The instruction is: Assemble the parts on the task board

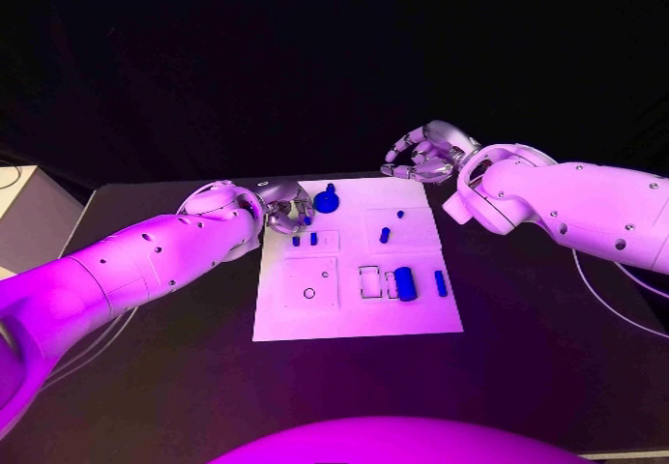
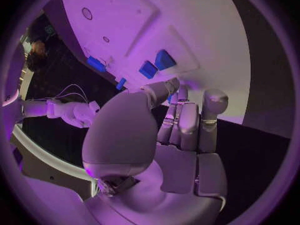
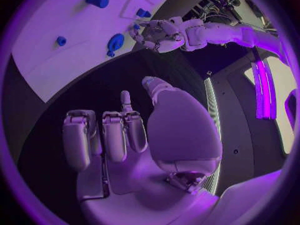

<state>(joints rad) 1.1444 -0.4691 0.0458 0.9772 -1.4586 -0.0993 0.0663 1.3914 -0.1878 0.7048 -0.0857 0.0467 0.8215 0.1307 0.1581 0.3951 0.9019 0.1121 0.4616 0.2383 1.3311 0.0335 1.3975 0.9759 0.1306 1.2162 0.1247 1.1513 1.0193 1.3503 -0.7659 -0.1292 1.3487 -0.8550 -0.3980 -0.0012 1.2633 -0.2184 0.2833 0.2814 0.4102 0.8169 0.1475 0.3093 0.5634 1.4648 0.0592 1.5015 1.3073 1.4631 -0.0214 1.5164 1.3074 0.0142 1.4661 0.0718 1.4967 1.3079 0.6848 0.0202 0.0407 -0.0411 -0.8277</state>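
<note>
The white task board (image 1: 356, 314) lies mid-table. My left hand (image 1: 286, 206) hovers over its far left corner, thumb and fingers partly open at a small blue part (image 1: 305, 220), glimpsed between them in the left wrist view (image 2: 170, 99). A round blue part (image 1: 327, 201) sits just right of that hand. Two small pegs (image 1: 296, 241) stand in the square below it. My right hand (image 1: 425, 155) hangs empty past the board's far right corner, fingers loosely bent and apart. A big blue block (image 1: 406, 283) and a thin bar (image 1: 441, 282) lie at the board's right.
Two more small blue pegs (image 1: 385, 234) are in the upper right square. The lower left square has two holes (image 1: 309, 292). Black table (image 1: 558, 319) surrounds the board. A pale box (image 1: 28, 208) stands at the table's far left edge.
</note>
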